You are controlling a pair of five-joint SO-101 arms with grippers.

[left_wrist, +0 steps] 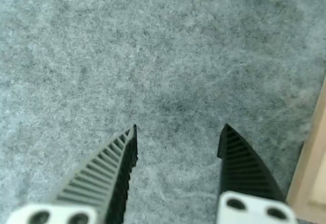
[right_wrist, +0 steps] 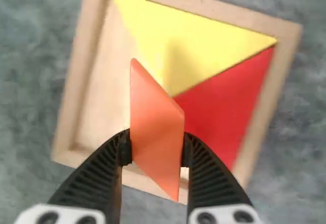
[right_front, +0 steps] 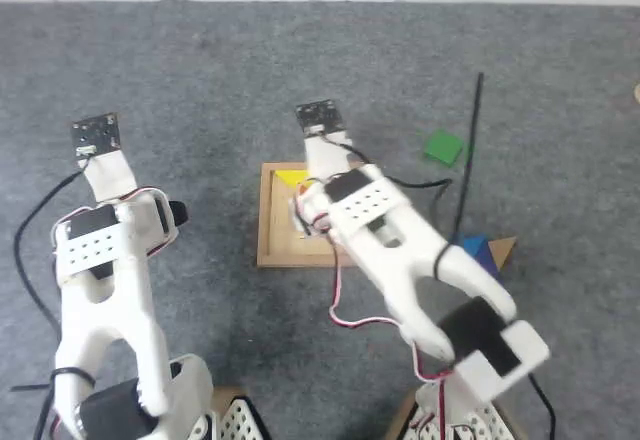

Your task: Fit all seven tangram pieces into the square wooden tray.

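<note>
— Ribbed black fingers (right_wrist: 104, 175) sit closest: the right gripper (right_wrist: 154, 145) is clamped on one orange piece (right_wrist: 155, 117), a thin, smooth parallelogram held by two opposite edges.

— Where is it, relative to the tray?

— Over the tray (right_wrist: 78, 81), above its near rim and the bare wooden floor. Whether it touches the wood, I cannot tell. The tray is one shallow square of pale wood with a raised rim.

— What lies in it?

— Two flat triangles, both large: a yellow triangle (right_wrist: 188, 46) along the far rim and a red triangle (right_wrist: 224, 107) along one side. Their slanted edges meet at the middle.

— And outside it?

— Four pieces on the mat (right_front: 200, 70), on the right arm's side. One green square (right_front: 443, 147) lies well apart from the tray. Two blue pieces are partly hidden by the arm, and one tan triangle (right_front: 502, 248) lies just beside them. That makes seven pieces I can count.

— The other hand?

— The left gripper (left_wrist: 179, 130) is spread wide and holds nothing. Its two toothed black fingers point down at the mat, with the tray's rim just beside it.

— The surface?

— One grey mat, fuzzy like felt. Two white arms stand on it, and a thin black cable (right_front: 470, 150) runs past the green square
</note>
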